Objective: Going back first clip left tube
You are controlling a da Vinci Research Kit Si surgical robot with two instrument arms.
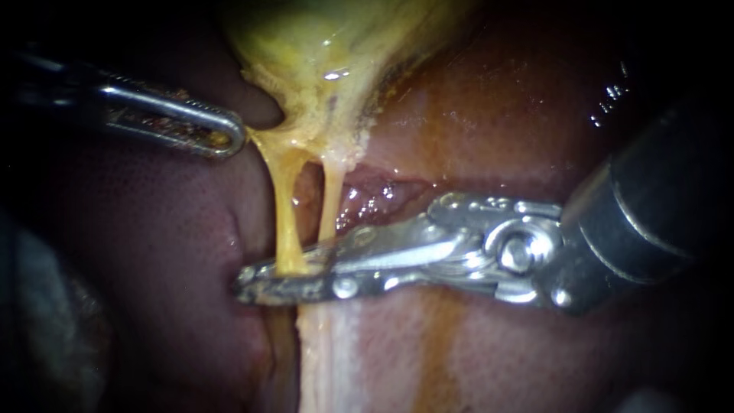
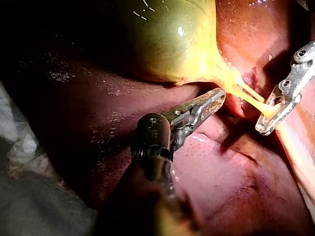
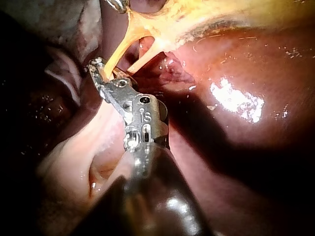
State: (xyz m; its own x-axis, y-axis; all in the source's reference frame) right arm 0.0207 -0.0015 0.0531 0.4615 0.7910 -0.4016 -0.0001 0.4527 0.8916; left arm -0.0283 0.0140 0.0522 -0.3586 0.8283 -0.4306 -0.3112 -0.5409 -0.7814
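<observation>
Two yellow tubes run down from the gallbladder (image 1: 321,46) over the liver (image 1: 153,229). The left tube (image 1: 284,214) is the thicker one, and the right tube (image 1: 330,203) hangs just beside it. My right instrument (image 1: 264,279) reaches in from the right, its jaws shut on the lower end of the left tube; the same grip shows in the right wrist view (image 3: 101,73) and the left wrist view (image 2: 263,120). I cannot make out a clip. My left instrument (image 1: 225,138) is shut on yellow tissue at the gallbladder's neck, seen also in its own view (image 2: 216,97).
A pale band of tissue (image 1: 329,352) runs on below the right instrument's jaws. Reddish raw tissue (image 1: 375,195) lies behind the two tubes. Pale cloth (image 2: 29,196) lies beside the liver, behind my left instrument's shaft.
</observation>
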